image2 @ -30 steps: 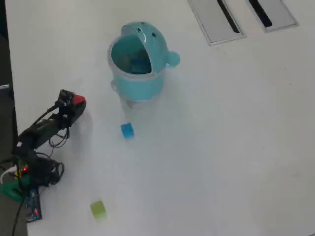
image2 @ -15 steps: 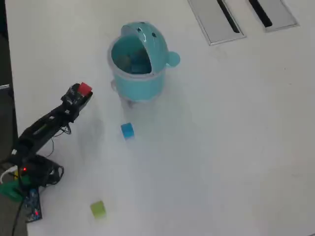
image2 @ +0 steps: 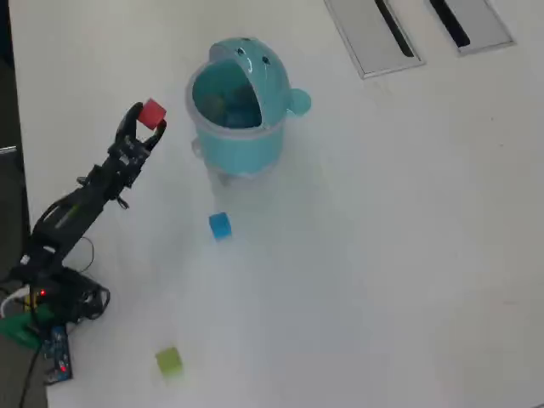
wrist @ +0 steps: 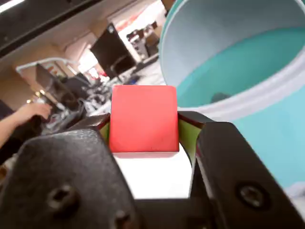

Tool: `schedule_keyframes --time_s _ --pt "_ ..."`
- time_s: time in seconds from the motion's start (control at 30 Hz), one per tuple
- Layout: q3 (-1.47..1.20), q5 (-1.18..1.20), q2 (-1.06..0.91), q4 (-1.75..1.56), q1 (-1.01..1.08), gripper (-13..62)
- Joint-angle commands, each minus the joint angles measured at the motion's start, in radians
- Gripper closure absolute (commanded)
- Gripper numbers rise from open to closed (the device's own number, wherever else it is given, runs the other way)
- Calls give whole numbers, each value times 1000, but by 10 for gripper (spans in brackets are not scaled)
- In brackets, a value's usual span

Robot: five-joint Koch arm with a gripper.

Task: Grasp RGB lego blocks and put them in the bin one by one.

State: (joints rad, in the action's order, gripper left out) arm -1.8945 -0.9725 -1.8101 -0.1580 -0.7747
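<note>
I have the gripper (image2: 146,121) pinching the red cube (image2: 153,112) between both jaws, raised just left of the teal bin (image2: 242,144) in the overhead view. The bin stands lid-open toward the table's (image2: 408,255) far edge; wrist view shows its rim (wrist: 248,102) close ahead. Blue cube (image2: 219,224) lies mid-table, yellow-green cube (image2: 169,361) by the near edge.

White table (image2: 408,255); two grey slotted panels (image2: 374,34) at top edge.
</note>
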Motion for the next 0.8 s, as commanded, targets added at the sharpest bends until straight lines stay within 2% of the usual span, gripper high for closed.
schedule_keyframes --time_s 0.0,0.57,0.63,0.77 --pt "186 26 14 17 15 393" --pt "683 72 480 -6 81 392" --pt "850 75 591 11 101 392" --pt "908 75 647 6 118 391"
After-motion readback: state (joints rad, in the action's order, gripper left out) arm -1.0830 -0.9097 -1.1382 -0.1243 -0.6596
